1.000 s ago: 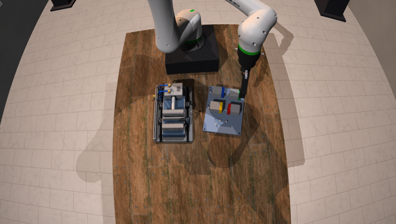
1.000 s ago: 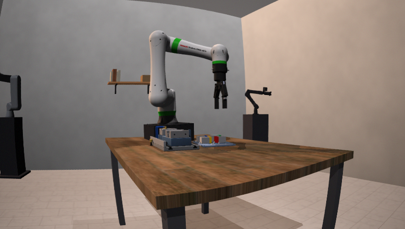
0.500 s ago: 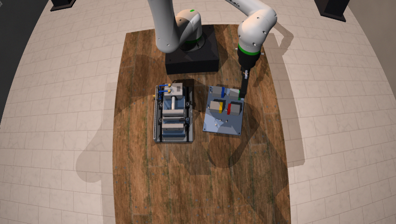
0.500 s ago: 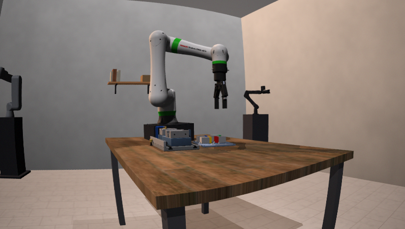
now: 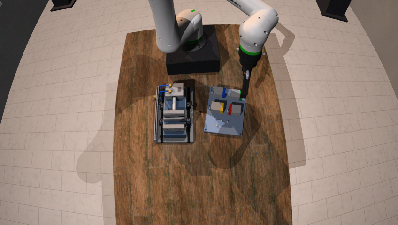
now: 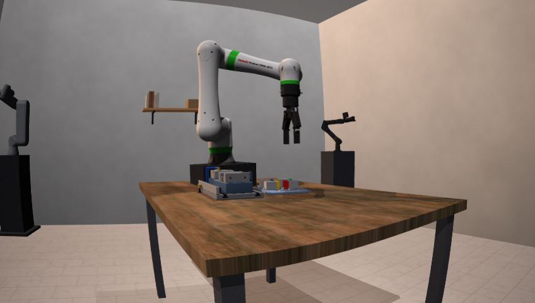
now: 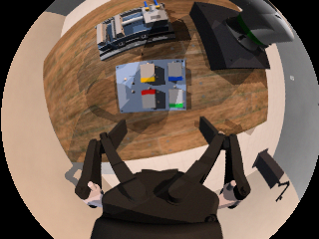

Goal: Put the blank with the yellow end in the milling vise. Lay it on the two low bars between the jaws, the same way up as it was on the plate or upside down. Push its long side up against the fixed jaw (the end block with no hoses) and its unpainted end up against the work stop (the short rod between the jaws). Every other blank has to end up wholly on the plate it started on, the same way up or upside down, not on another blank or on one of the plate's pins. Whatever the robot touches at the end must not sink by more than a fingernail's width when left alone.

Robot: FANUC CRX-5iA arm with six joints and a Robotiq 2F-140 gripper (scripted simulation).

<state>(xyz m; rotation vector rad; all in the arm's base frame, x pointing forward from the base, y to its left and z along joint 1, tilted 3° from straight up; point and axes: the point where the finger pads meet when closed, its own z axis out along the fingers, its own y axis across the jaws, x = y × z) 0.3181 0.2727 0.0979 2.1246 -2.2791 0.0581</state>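
Note:
The grey blank with the yellow end [image 5: 217,107] lies on the blue plate [image 5: 225,114], in its front left spot; it also shows in the wrist view [image 7: 148,72] and in the side view [image 6: 270,184]. The milling vise [image 5: 174,114] stands left of the plate, jaws apart, with the hosed block at the far end; it shows in the wrist view [image 7: 134,27] too. My gripper [image 6: 291,141] hangs high above the plate's far right corner, open and empty. In the overhead view the gripper [image 5: 243,96] covers part of the green-ended blank.
Three other blanks lie on the plate: blue end [image 5: 219,92], red end [image 5: 235,109], green end [image 7: 175,98]. Small pins [image 5: 222,121] stand on the plate's near half. The robot base [image 5: 192,50] is behind the vise and plate.

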